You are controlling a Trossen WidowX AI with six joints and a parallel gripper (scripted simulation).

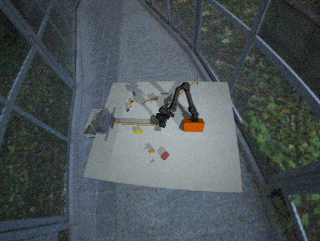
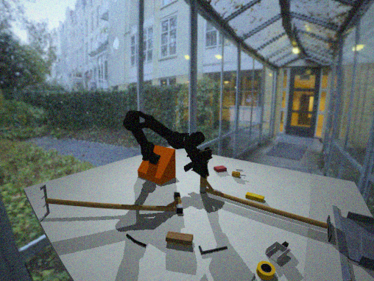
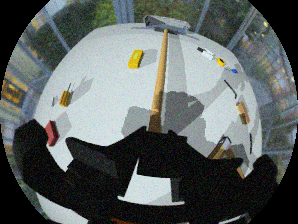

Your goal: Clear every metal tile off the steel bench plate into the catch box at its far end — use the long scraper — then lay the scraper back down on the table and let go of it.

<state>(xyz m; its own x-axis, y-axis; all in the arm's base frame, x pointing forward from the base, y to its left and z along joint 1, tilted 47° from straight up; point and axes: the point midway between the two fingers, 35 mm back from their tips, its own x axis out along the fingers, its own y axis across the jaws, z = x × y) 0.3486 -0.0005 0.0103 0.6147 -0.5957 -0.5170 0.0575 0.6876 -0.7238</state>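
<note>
My gripper point(image 1: 161, 124) point(image 2: 203, 177) point(image 3: 157, 131) is shut on the near end of the long scraper point(image 1: 135, 123) point(image 2: 272, 210) point(image 3: 161, 75). Its wooden handle runs straight away from the fingers, and its dark head is at the near side of the grey steel plate point(image 1: 104, 122) point(image 2: 340, 229). Whether the head touches the plate I cannot tell. The catch box point(image 1: 90, 127) is at the plate's far end; in the wrist view both are small and far off. No metal tile can be made out singly on the plate.
A second wooden-handled tool point(image 1: 194, 82) point(image 2: 110, 207) with a pronged head lies beside the arm. A yellow block point(image 1: 138, 131) point(image 2: 255, 196) point(image 3: 135, 59) lies close beside the scraper handle. A red block point(image 1: 164, 155) point(image 2: 220, 168) point(image 3: 52, 133), wooden block point(image 2: 179, 238) and yellow roll point(image 2: 266, 270) lie around.
</note>
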